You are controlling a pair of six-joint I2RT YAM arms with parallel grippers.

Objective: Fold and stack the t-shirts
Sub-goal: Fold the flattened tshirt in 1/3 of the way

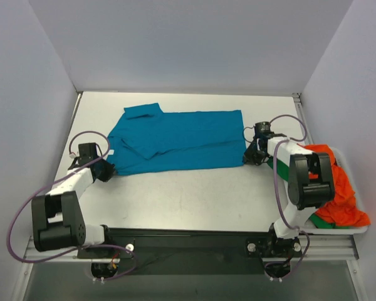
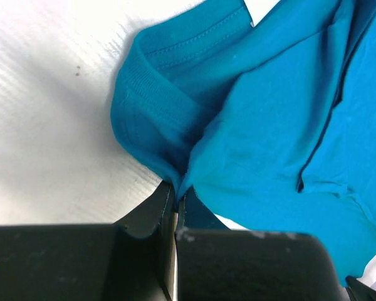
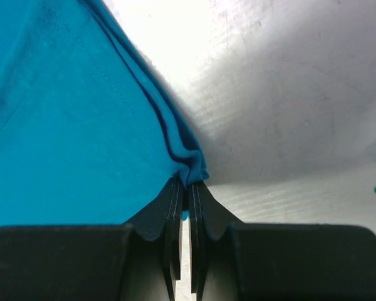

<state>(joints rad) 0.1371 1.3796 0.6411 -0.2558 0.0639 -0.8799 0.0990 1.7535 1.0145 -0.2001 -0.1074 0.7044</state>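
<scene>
A teal-blue t-shirt [image 1: 175,141] lies partly folded across the middle of the white table. My left gripper [image 1: 106,170] is shut on its near left corner, where the cloth [image 2: 169,125] bunches up between the black fingers [image 2: 151,216]. At the shirt's near right corner my right gripper [image 1: 249,158] is shut on a pinched fold of the cloth [image 3: 194,168]. An orange-red t-shirt [image 1: 338,191] is heaped at the right edge, with a green t-shirt [image 1: 323,221] showing under it.
The heap of shirts sits in a white tray [image 1: 344,231] at the right edge. White walls [image 1: 188,44] enclose the table on three sides. Both arms' cables loop beside them.
</scene>
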